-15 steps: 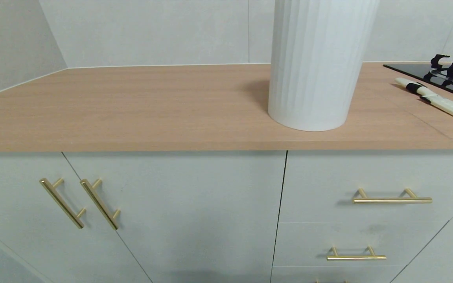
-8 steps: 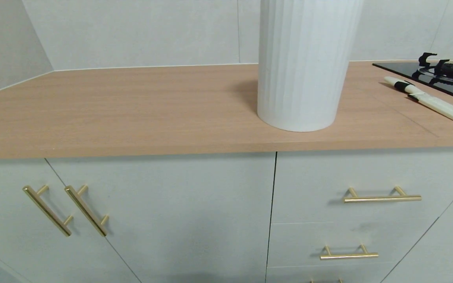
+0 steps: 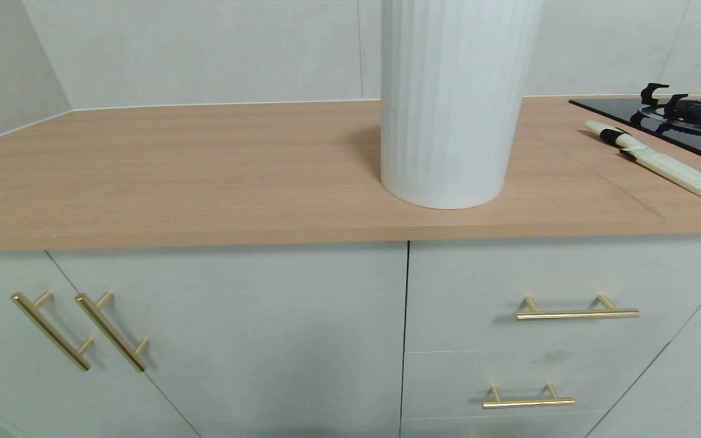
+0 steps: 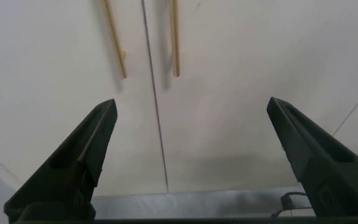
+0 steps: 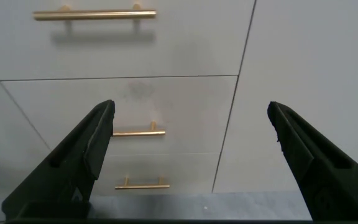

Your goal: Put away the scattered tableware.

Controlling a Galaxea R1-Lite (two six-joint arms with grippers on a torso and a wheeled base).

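Tracking one tableware item: cream knife (image 3: 661, 164) with a black band near the handle. Lying flat on the wooden surface (image 3: 204, 176), far right, handle end toward the back wall, tip toward the front edge and angled right. Parked just beside the black glass hob (image 3: 642, 118) (touching or not: can't tell). Well apart from the tall white ribbed container (image 3: 448, 103), standing upright right of middle, near the front edge.

Below that, seeing a pale cabinet front (image 3: 265, 334). Counting two doors at left, each with a gold bar: left door handle (image 3: 52, 331) and right door handle (image 3: 110, 331), side by side, either side of the seam. Counting drawers at right: top drawer handle (image 3: 577, 313), second drawer handle (image 3: 528, 401) under it.

Reading left claw (image 4: 191, 106) as open, dark fingers (image 4: 73, 162) spread wide, pointed at the seam between the two doors, both gold bars in frame beyond it. Reading right claw (image 5: 190, 107) as open as well, spread just as wide, pointed at the drawer stack, three gold handles one above another ahead of it. Seeing a grey strip of floor (image 4: 185, 202) at the base of the cabinet in both wrist views.
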